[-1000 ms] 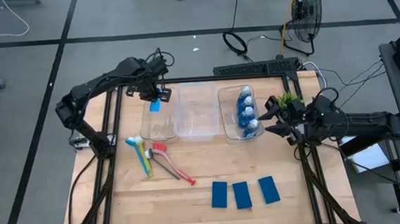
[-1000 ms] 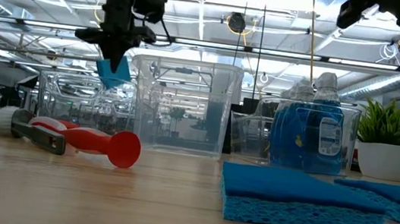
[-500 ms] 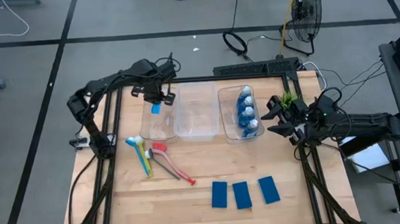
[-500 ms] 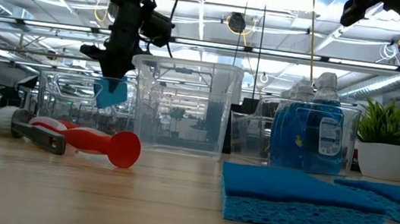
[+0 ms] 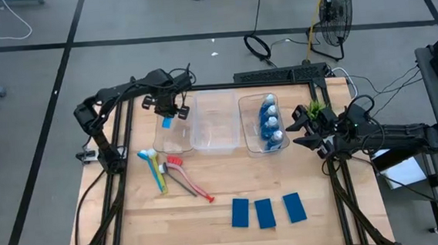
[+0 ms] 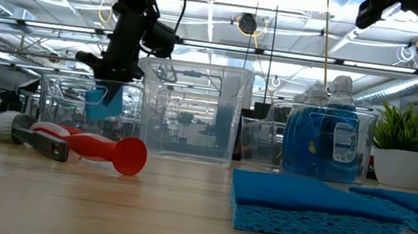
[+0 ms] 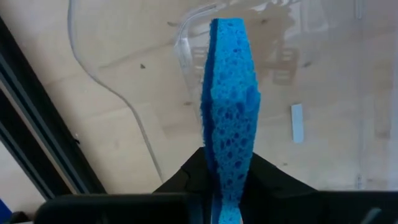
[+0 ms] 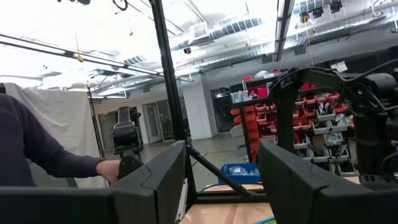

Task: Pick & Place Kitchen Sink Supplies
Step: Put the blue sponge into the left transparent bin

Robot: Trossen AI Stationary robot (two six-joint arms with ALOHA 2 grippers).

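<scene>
Since a second ago my left gripper [image 5: 166, 111] has stayed over the 12 o'clock end of the leftmost clear bin [image 5: 161, 142] and dropped lower, so the blue sponge [image 5: 166, 121] now hangs inside the bin's walls in the low view instead of above them. In the left wrist view the sponge [image 7: 229, 106] stands on edge between my two dark fingers [image 7: 186, 177], which look like they've only just started to let go; both pads still touch it, so I'd call it pinched for now. My right gripper [image 5: 303, 130] is parked at about 3 o'clock on the table, just beside the small green plant [image 5: 318, 109], jaws apart with nothing between them, looking out into the room where a person's sleeve [image 8: 37, 149] shows. Everything else sits where it was. Four blue-and-white bottles [image 5: 269, 120] stand in the rightmost bin [image 5: 245, 136], the middle bin [image 5: 214, 142] has nothing in it, and the brushes lie in a bunch at 9 o'clock: the red one [image 5: 188, 177], the yellow-green one [image 5: 161, 177] and the light blue one [image 5: 145, 155]. Three more sponges [image 5: 265, 212] lie flat in a row near the 6 o'clock edge.
</scene>
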